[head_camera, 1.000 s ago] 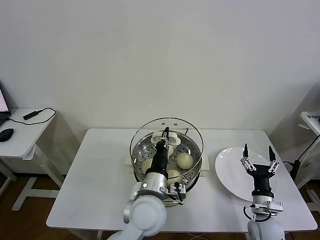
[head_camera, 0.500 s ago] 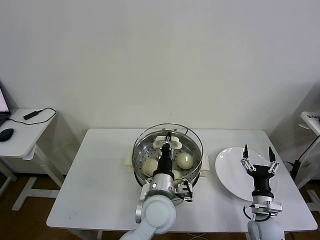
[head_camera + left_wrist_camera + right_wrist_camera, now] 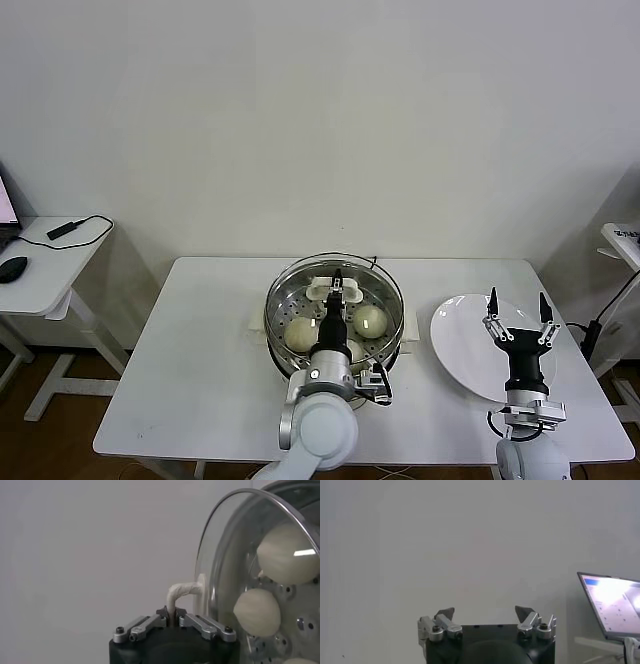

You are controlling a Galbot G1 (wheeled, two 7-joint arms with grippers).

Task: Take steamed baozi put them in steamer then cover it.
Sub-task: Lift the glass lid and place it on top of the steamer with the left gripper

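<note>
The steel steamer (image 3: pixel 283 303) stands mid-table, and cream-white steamed baozi (image 3: pixel 299 334) (image 3: pixel 371 320) lie on its perforated tray. The glass cover (image 3: pixel 384 289) lies over the steamer's mouth, nearly level. My left gripper (image 3: pixel 337 290) is shut on the cover's white handle (image 3: pixel 176 595). In the left wrist view the cover (image 3: pixel 220 565) fills one side, with baozi (image 3: pixel 287 552) (image 3: pixel 256 612) showing through the glass. My right gripper (image 3: pixel 518 306) hangs open and empty over the white plate (image 3: pixel 462 350), off to the right.
A small side table (image 3: pixel 40 268) at the far left carries a mouse and a cabled device. A lit screen (image 3: pixel 612 605) shows in the right wrist view. Bare tabletop (image 3: pixel 190 350) lies left of the steamer.
The cover has come down from a raised, tilted pose to nearly level over the steamer. My left arm shifted a little to the right with it. The right arm has not moved.
</note>
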